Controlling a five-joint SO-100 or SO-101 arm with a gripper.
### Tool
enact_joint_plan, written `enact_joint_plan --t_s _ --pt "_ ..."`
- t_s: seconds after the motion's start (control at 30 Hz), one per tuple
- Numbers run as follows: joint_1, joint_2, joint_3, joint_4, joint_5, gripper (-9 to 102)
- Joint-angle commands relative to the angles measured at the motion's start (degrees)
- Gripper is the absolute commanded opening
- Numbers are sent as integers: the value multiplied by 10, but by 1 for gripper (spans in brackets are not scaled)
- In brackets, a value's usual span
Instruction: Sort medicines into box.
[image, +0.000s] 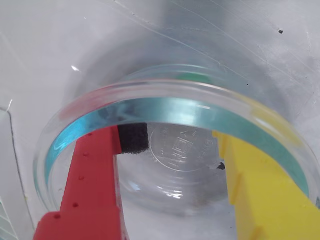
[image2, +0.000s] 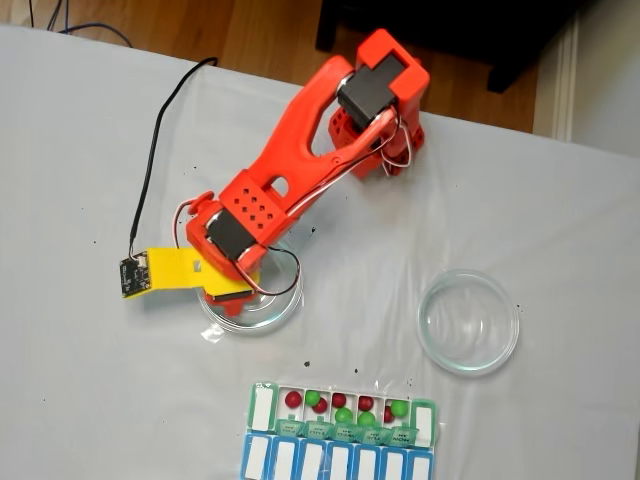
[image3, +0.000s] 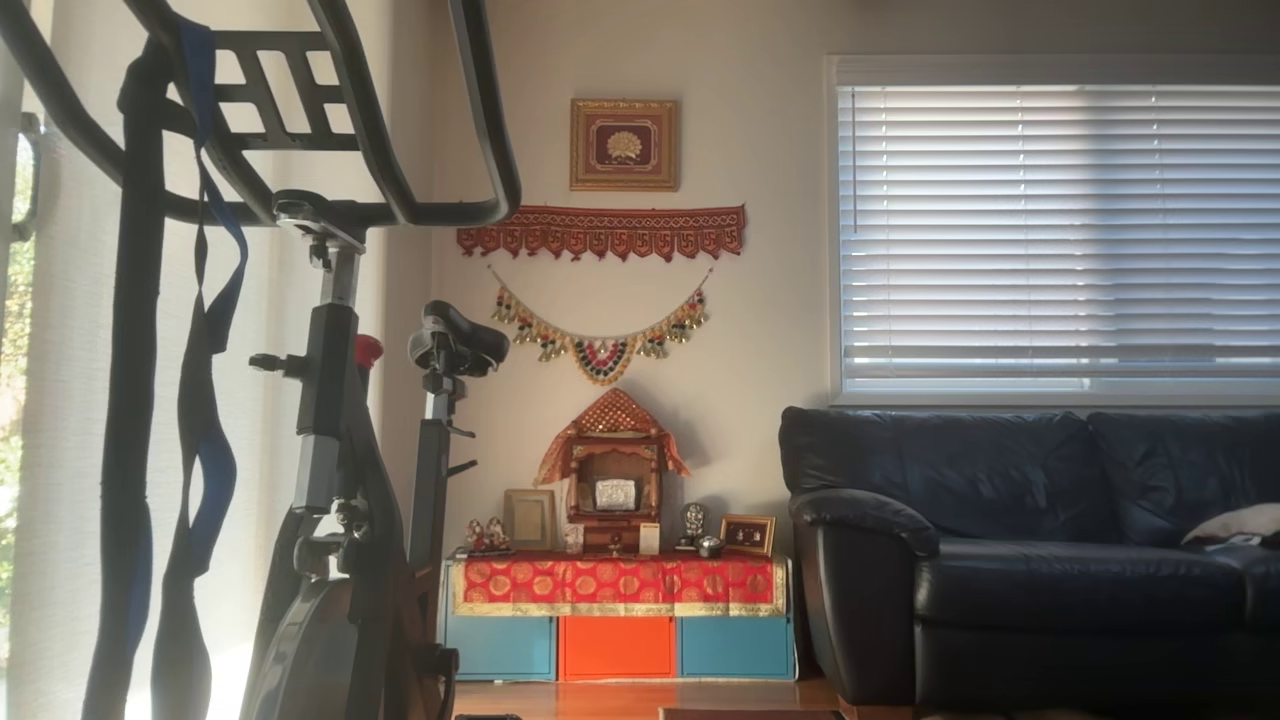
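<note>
The gripper is reaching down into a clear dish, its red finger and yellow finger standing well apart with nothing between them — open and empty, the dish bottom showing bare through the gap in the wrist view. A black pad is sitting on the inner tip of the red finger. In the fixed view the orange arm is bending down from its base at the top of the white table, and the gripper is hanging over the left dish, with a small board sticking out on a yellow bracket to the left. A second dish is lying empty well to the right. The box is lying at the lower edge of the table, its green lids folded open toward the adjoining blue row. The pills are resting in its compartments — dark red ones and green ones mixed along the row, though exactly which compartment each is occupying is too small to tell. The other view is showing a living room with an exercise bike, a dark sofa and a small shrine against the wall.
</note>
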Motion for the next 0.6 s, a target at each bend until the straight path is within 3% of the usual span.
enact_joint_plan --t_s 0.0,0.57 --pt "12 57 -5 -16 7 27" --pt "69 114 18 -46 66 36"
